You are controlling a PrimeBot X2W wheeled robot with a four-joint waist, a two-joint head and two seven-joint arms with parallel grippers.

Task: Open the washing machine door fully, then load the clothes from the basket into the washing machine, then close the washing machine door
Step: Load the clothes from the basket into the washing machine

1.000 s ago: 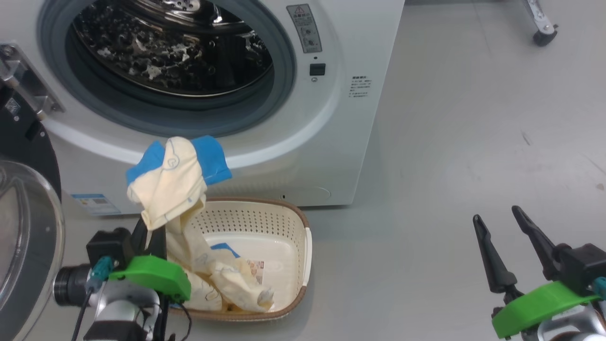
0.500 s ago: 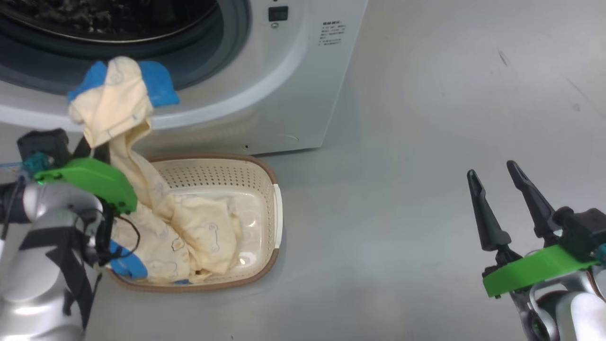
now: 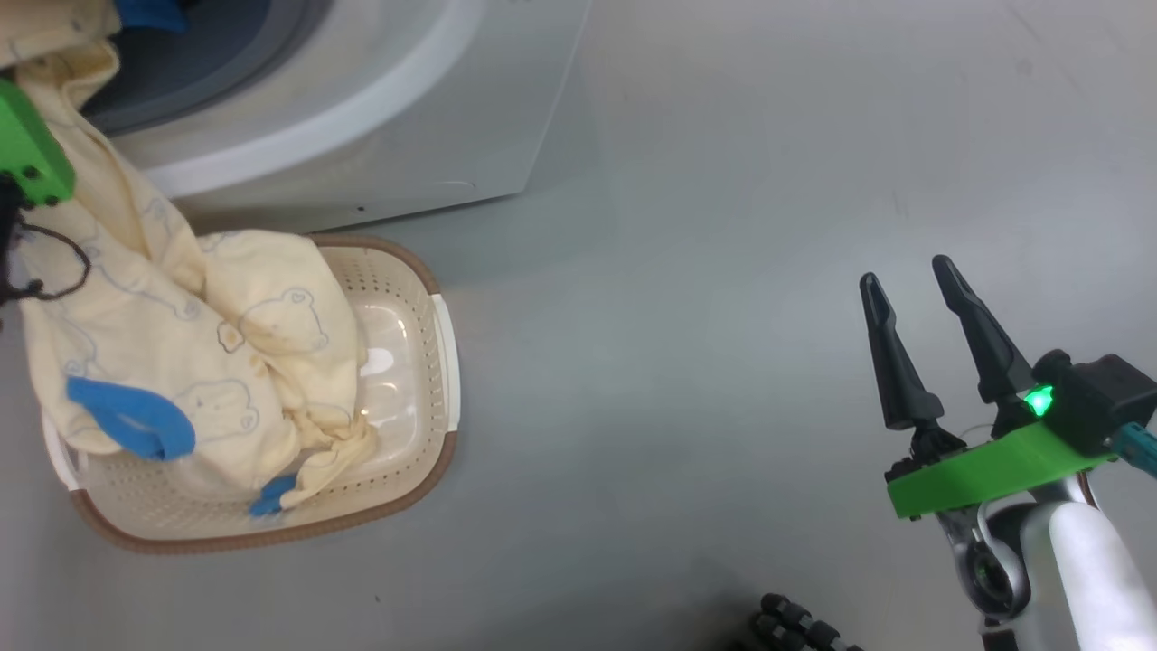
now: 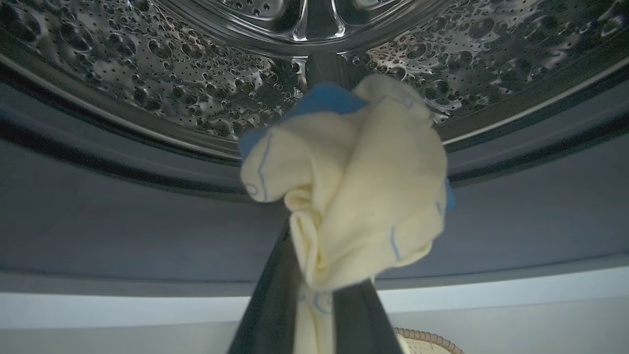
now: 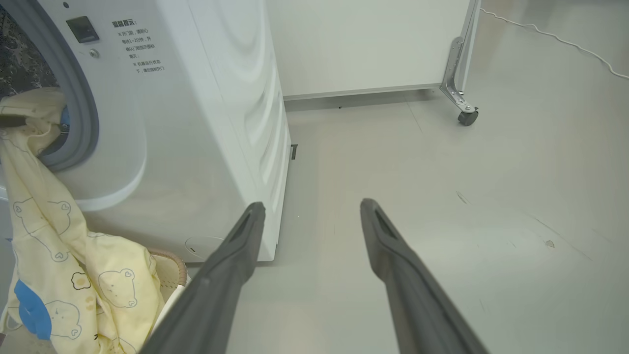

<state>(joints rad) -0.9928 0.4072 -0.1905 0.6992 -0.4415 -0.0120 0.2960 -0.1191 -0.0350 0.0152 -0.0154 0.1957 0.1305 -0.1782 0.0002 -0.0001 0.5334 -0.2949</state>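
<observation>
The left gripper (image 4: 314, 290) has its two long dark fingers clenched close together on a bunched fold of the soft, pale yellow cotton clothes (image 4: 354, 187), printed with thin blue bear outlines and trimmed in bright blue. The wad bulges over the fingertips and hides them, and more cloth trails back down between the fingers. Just beyond the tips lie the grey rubber gasket (image 4: 123, 211) and the perforated steel drum (image 4: 196, 73) of the big white front-loading washing machine (image 5: 196, 123). Whether the wad has passed the gasket lip cannot be told. Behind the fingers the garment hangs down into the small cream-white perforated plastic basket (image 3: 407, 298) with a brown woven-look rim, which stands near the machine's lower front and holds more of the same cloth. The right gripper (image 5: 312, 205) is spread wide and holds nothing. The machine's front corner is well away to the left of its left fingertip. Ahead and on the right finger's side bare grey floor (image 5: 491, 196) runs to a white panel (image 5: 368, 44) on a castor (image 5: 464, 118).
</observation>
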